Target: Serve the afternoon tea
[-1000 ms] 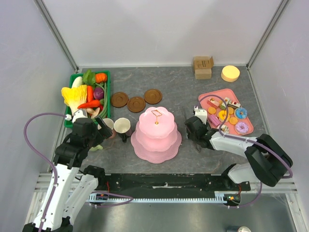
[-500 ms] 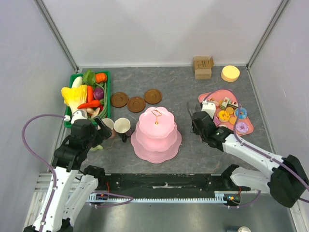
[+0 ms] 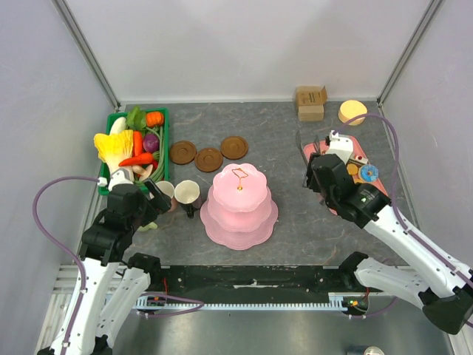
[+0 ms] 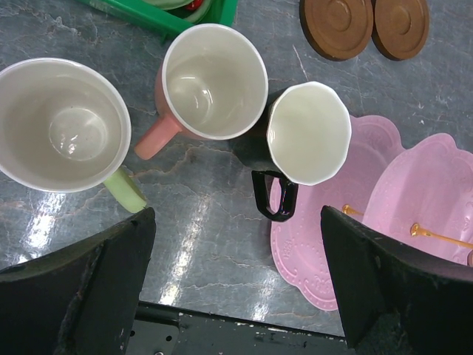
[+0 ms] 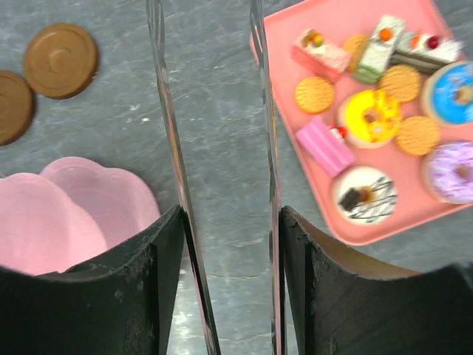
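Observation:
In the left wrist view three empty mugs stand close together: a pale mug [image 4: 63, 126] with a green handle, a pink mug [image 4: 214, 81] and a dark mug [image 4: 307, 133]. My left gripper [image 4: 236, 296] is open and empty just near of them. The pink tiered stand [image 3: 240, 196] is beside the dark mug. Three brown saucers [image 3: 208, 158] lie behind it. My right gripper [image 5: 211, 89] holds a pair of metal tongs over bare table, just left of the pink tray [image 5: 384, 222]. On that tray lie orange biscuits [image 5: 314, 94], a purple donut [image 5: 451, 171] and cake bits [image 5: 321, 50].
A green basket of toy vegetables [image 3: 137, 140] stands at the back left. Two cardboard boxes [image 3: 311, 102] and a yellow round disc [image 3: 352, 112] sit at the back right. The right arm [image 3: 369, 211] covers much of the tray in the top view.
My right gripper has swung from beside the stand back and to the right, to the tray's left edge. The left arm has hardly moved.

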